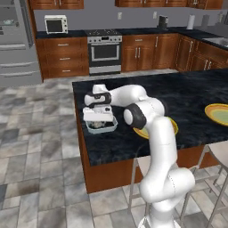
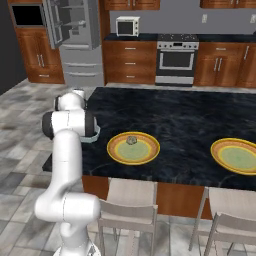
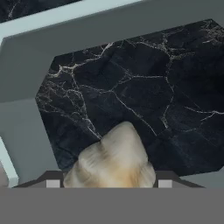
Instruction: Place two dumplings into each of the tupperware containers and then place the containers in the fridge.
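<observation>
Jaws stand spread, one dark tip at each side of a dumpling (image 3: pixel 111 159) that sits between them in the hand view; whether the tips press it cannot be told. The gripper (image 1: pixel 100 120) points straight down into a pale-blue container (image 1: pixel 103 127) near the left end of the dark marble island (image 1: pixel 187 95). In the hand view the container's see-through floor shows the marble beneath, its grey walls and cut corners ringing the dumpling.

Just beside the container, toward the island's middle, lies a yellow plate (image 2: pixel 133 148) with one dumpling (image 2: pixel 131 140) on it. A second plate (image 2: pixel 237 155) lies well apart at the right, bare.

Counted: two dumplings, one container, two plates, two stools (image 2: pixel 127 210) at the near side.

Across the floor stands the fridge (image 2: pixel 75 40), its upper door open on grey shelves. Along the back wall are an oven (image 1: pixel 105 53) and a white microwave (image 1: pixel 55 24). No writing or label can be read anywhere.
</observation>
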Tool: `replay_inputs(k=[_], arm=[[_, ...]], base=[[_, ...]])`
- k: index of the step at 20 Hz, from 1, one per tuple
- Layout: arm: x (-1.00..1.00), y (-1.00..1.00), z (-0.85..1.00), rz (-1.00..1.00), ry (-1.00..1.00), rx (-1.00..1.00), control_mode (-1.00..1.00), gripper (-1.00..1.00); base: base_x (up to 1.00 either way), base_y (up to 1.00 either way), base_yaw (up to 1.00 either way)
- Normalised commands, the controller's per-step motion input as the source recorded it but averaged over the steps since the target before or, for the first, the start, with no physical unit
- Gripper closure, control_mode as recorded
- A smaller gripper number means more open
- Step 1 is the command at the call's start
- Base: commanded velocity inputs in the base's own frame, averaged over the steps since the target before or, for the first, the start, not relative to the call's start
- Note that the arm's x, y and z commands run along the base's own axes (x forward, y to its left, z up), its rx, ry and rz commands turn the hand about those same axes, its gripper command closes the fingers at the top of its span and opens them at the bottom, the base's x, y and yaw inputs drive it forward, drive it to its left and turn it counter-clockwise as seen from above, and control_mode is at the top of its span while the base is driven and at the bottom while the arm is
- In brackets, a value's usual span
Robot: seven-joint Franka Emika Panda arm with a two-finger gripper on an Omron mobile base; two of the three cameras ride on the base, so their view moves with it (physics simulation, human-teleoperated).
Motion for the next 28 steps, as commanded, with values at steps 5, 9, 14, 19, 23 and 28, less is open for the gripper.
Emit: replay_inputs(k=[5,9,14,19,23,28], arm=[[0.11,0.00,-0.23,0.00,0.00,0.00,-1.00,1.00],[0.02,0.01,0.00,0.00,0.00,0.00,-1.00,1.00],[0.00,0.00,0.00,0.00,0.00,0.00,-1.00,-1.00],[0.00,0.00,0.11,0.00,0.00,0.00,-1.00,-1.00],[0.00,0.00,0.59,0.00,0.00,0.00,-1.00,-1.00],[-0.04,-0.08,0.71,0.00,0.04,0.00,-1.00,-1.00]], base=[[0.00,0.00,0.00],[0.00,0.00,0.00],[0.00,0.00,0.00],[0.00,0.00,0.00],[0.00,0.00,0.00],[0.00,0.00,0.00]])
